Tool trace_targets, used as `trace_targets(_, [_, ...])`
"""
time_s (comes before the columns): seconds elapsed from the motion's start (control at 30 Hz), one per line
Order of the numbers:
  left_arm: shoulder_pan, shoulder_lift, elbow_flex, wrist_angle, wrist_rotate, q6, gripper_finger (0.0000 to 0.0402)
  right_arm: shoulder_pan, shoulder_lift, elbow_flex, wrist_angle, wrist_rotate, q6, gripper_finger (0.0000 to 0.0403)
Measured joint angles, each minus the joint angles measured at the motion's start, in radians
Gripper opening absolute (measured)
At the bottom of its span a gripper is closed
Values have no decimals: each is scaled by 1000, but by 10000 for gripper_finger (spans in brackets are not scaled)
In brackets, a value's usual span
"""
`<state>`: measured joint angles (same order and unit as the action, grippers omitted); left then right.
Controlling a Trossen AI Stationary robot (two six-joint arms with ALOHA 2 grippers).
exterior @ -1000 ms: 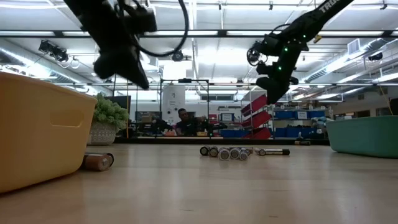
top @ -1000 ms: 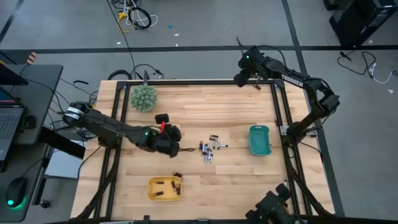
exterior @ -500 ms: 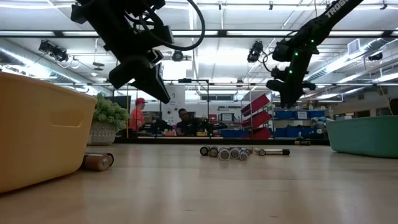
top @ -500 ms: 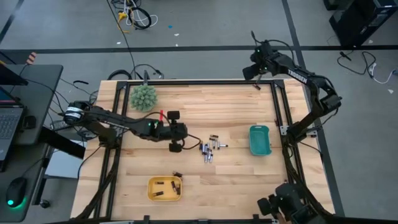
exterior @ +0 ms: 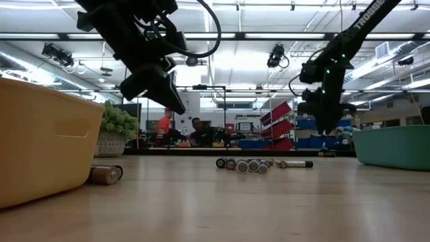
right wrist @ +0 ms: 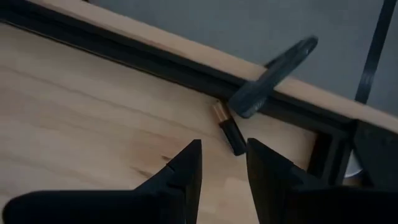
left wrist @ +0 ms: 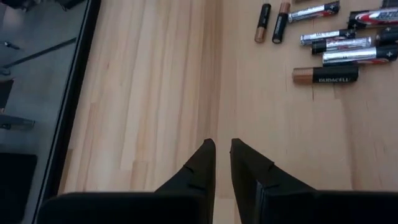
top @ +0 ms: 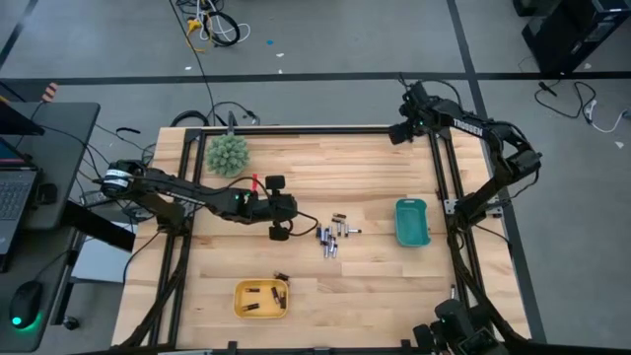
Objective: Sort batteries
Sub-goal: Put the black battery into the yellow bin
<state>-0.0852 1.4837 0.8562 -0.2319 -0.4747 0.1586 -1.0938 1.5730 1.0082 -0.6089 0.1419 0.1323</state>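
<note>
Batteries [top: 332, 237]: small cylindrical cells, dark and silvery, lying loose in a cluster on the pale wood-plank table [top: 325, 168] just ahead of my left claw [top: 280, 233]. Seen from that claw, most lie crosswise to my fingers, stacked side by side; two copper-tipped ones [left wrist: 271, 22] point along my finger line. Left claw is narrow, a slim gap between the tips, nothing in it, hovering above bare wood. Right claw [top: 396, 133] is up at the table's far right corner, partly open and empty; one black cell with a copper end [right wrist: 228, 130] lies just past its fingertips, angled against the black frame rail [right wrist: 155, 62]. More dark cells sit in the yellow plastic tray [top: 261, 299] on the near side of my left claw.
</note>
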Motion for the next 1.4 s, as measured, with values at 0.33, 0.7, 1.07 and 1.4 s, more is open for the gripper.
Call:
trace_targets(0.33, [8,0,-42,116,1,19,45,-17,0,-56,47,10,65,32])
trace_targets(0.7, [8,0,-42,102,-11,20,45,8,0,-56,140,8,25,2])
trace_targets(1.07, [8,0,-42,121,-22,36,44,-6,108,-55,160,118,75,0])
trace_targets(1.4, [9,0,-42,109,-25,14,44,-23,204,-51,187,95,78,0])
